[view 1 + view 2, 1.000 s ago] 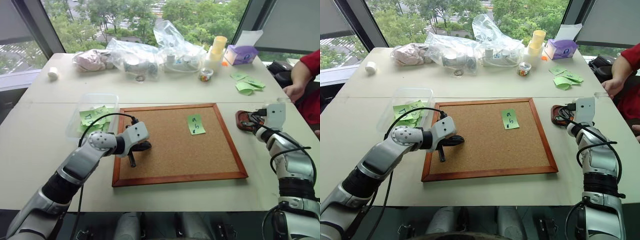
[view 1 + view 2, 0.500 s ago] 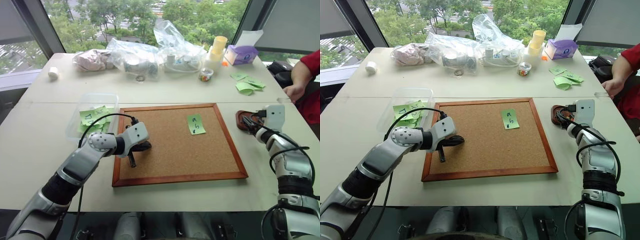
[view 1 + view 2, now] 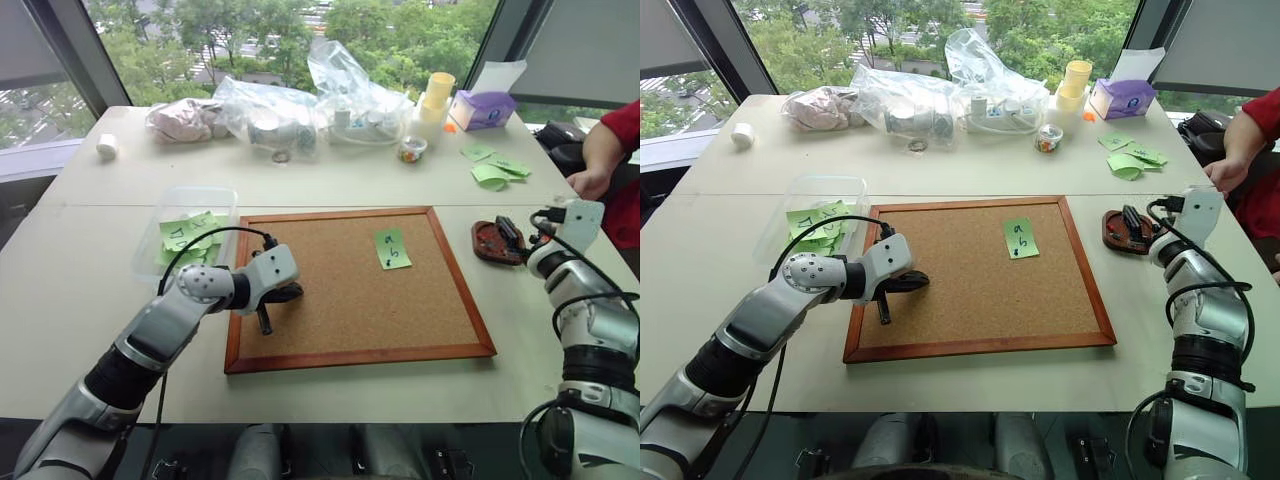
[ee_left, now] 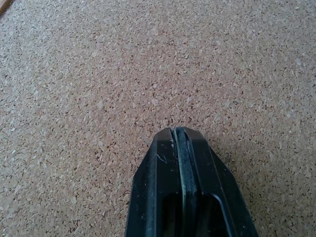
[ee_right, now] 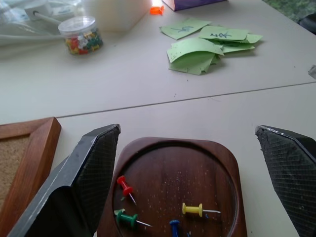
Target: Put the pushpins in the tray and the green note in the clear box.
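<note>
I see my right gripper (image 5: 185, 182) standing directly over the tray (image 5: 227, 163), jaws spread wide and holding nothing. Four pushpins (image 5: 126, 187) lie loose on the tray floor: one red, one green, one yellow, one blue. I judge the pin half of the task to be finished, or close to it.

My left gripper (image 4: 178, 140) is fully closed and empty. It rests just above the near-left area of the cork board (image 3: 330, 290), tips angled down toward the cork.

The green note (image 3: 391, 248) lies flat on the board's far-right area, marked "a" and "b". I cannot tell whether a pin or its own adhesive still holds it. The clear box (image 3: 160, 232) sits just beyond the board's left edge and already contains several green notes.

Handling assessment for the note:
- Weight: negligible. It will flutter if moved quickly.
- Stiffness: soft paper. It creases under a hard pinch and bends when lifted by one edge.
- Surface: flush on rough cork, so no edge is exposed to the fingers.

Recommended hold: approach a free corner or the lower edge at a shallow angle, lift the paper slightly, then pinch lightly. I expect it to peel rather than lift. The main risk is tearing or folding the sheet.
</note>
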Robot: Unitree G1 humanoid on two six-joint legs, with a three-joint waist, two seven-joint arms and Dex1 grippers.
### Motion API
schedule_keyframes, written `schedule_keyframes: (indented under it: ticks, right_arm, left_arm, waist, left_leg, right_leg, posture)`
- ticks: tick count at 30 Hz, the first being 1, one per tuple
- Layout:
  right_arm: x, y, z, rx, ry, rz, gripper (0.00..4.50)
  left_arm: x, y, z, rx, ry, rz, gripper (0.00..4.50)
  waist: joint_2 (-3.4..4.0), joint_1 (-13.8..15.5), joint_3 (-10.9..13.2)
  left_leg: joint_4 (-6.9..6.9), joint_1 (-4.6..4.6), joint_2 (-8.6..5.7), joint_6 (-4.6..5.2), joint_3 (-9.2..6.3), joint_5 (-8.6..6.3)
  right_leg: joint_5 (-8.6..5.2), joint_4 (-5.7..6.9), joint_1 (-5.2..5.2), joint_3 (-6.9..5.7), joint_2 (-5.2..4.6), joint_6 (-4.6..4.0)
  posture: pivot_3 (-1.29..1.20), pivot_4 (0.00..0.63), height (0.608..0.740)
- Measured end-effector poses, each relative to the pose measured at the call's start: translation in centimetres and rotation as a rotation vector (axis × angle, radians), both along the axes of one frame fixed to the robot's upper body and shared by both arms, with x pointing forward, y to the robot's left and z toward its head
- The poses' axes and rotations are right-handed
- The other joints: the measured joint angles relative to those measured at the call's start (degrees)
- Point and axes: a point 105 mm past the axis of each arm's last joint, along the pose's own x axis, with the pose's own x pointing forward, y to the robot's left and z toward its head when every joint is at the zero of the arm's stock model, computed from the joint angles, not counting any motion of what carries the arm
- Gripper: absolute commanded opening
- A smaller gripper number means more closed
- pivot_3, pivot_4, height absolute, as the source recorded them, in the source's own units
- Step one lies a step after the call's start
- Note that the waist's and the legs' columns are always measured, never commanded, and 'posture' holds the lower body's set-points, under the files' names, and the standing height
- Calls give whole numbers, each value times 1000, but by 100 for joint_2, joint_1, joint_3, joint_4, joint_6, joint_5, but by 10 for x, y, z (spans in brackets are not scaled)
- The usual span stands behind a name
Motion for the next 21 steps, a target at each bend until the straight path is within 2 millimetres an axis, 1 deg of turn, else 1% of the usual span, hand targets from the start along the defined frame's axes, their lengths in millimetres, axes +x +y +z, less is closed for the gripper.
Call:
schedule_keyframes:
  ticks: [1,2,4,6,8,10,14,18,21]
  right_arm:
    - [-1,11,2,-25,-3,62,4471]
    - [-3,28,4,-54,-1,148,4471]
    - [-13,71,0,-107,30,366,4471]
    - [-27,115,-10,-129,70,568,4471]
    - [-40,140,-21,-143,112,686,4471]
    - [-45,151,-24,-154,125,729,4471]
    - [-46,159,-25,-152,125,740,4471]
    - [-46,171,-31,-145,133,766,4471]
    - [-41,174,-29,-145,128,769,4471]
  left_arm:
    - [0,0,0,0,0,0,0]
    - [0,0,0,1,0,0,0]
    - [0,0,0,1,0,0,0]
    - [0,0,0,0,0,-1,0]
    - [-1,-2,0,-5,1,-4,0]
    - [0,-2,0,-5,1,-3,0]
    - [0,-1,0,-5,0,-1,0]
    - [0,-1,0,-6,0,-1,0]
    - [0,-1,0,-6,0,-1,0]
  waist:
    - [1,1,-1]
    - [1,-1,-1]
    - [2,2,-2]
    - [2,6,-2]
    - [-1,20,0]
    - [-1,22,0]
    - [-2,21,-1]
    - [-2,24,-1]
    - [-2,23,-1]
  left_leg:
    - [0,0,0,0,-1,0]
    - [0,0,1,0,-2,0]
    - [0,0,2,1,-3,0]
    - [1,0,1,2,-4,-1]
    - [2,-1,-2,10,-3,-6]
    - [2,-1,-2,11,-3,-6]
    - [2,-1,-1,12,-4,-7]
    - [2,-1,-1,12,-4,-7]
    - [2,-1,-1,12,-4,-7]
  right_leg:
    - [0,0,0,0,0,0]
    - [0,0,0,0,1,0]
    - [0,0,0,0,2,0]
    - [0,0,2,0,0,0]
    - [0,-1,2,-1,-4,0]
    - [0,-3,2,-2,-4,0]
    - [-1,-2,2,-3,-1,-1]
    - [-1,-2,1,-3,-2,-1]
    - [-1,-3,2,-3,-1,-1]
  posture:
    - [0,150,735]
    - [0,150,735]
    - [0,150,735]
    - [0,150,735]
    - [0,150,735]
    - [0,150,735]
    - [0,150,735]
    - [0,150,735]
    - [0,150,735]
